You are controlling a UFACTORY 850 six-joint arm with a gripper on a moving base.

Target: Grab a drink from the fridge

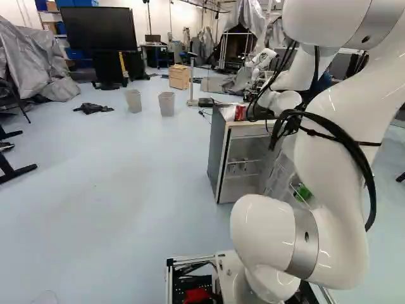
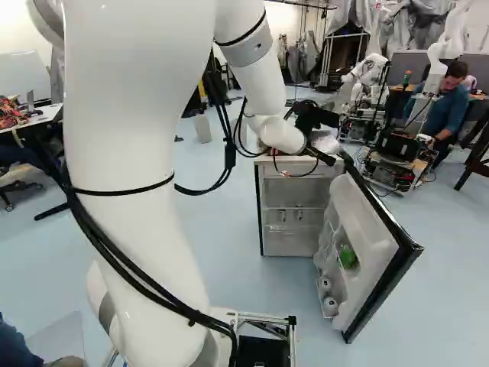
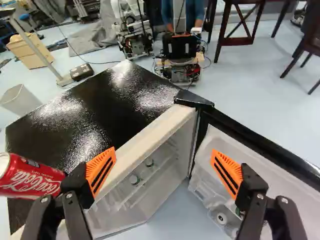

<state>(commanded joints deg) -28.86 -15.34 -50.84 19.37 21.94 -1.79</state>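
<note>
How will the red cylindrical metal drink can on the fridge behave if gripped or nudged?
The red cylindrical metal drink can looks smooth-walled, so a loose grip may slip. It stands upright on the fridge's glossy black top, so a low push would probably slide it, a high one tip it; once over, its round body would likely roll.

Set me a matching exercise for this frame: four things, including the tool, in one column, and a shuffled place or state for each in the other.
Things:
1. red can
2. green item
3. tool
4. fridge door

Places and states:
A. swung out from the cabinet
B. on the fridge's black top
C. at the door's inner side
D. open, gripping nothing

Pairs: 1-B, 2-C, 3-D, 4-A
</note>
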